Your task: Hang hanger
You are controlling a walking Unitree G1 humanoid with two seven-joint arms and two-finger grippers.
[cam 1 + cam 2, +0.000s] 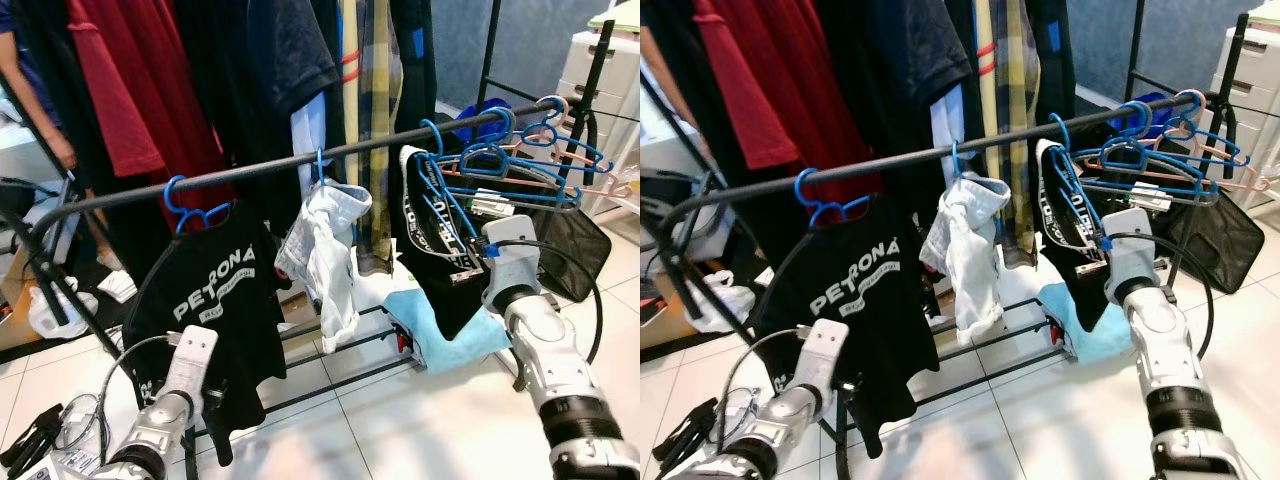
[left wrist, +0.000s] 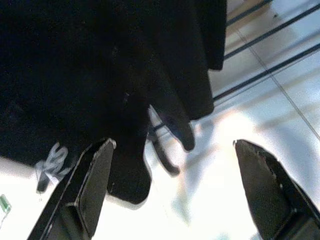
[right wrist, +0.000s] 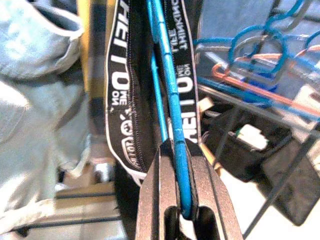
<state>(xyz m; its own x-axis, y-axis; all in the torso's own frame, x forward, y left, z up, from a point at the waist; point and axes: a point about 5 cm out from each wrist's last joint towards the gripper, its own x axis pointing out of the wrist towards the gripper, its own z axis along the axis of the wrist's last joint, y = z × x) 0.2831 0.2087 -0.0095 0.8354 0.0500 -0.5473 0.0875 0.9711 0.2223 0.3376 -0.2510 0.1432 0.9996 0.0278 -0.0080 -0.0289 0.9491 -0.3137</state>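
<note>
Blue hanger (image 3: 169, 107) carrying a black lettered garment (image 1: 432, 235), hook over the black rail (image 1: 300, 160), lower edge pinched in the right end effector (image 3: 181, 205), fingertips hidden in the head views; left end effector (image 2: 175, 187) spread in front of the lower part of the black PETRONAS T-shirt (image 1: 205, 300).

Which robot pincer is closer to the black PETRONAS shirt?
Left. The left pincer is open right in front of the PETRONAS shirt's lower part; the right pincer is far off, clamping a blue hanger.
</note>
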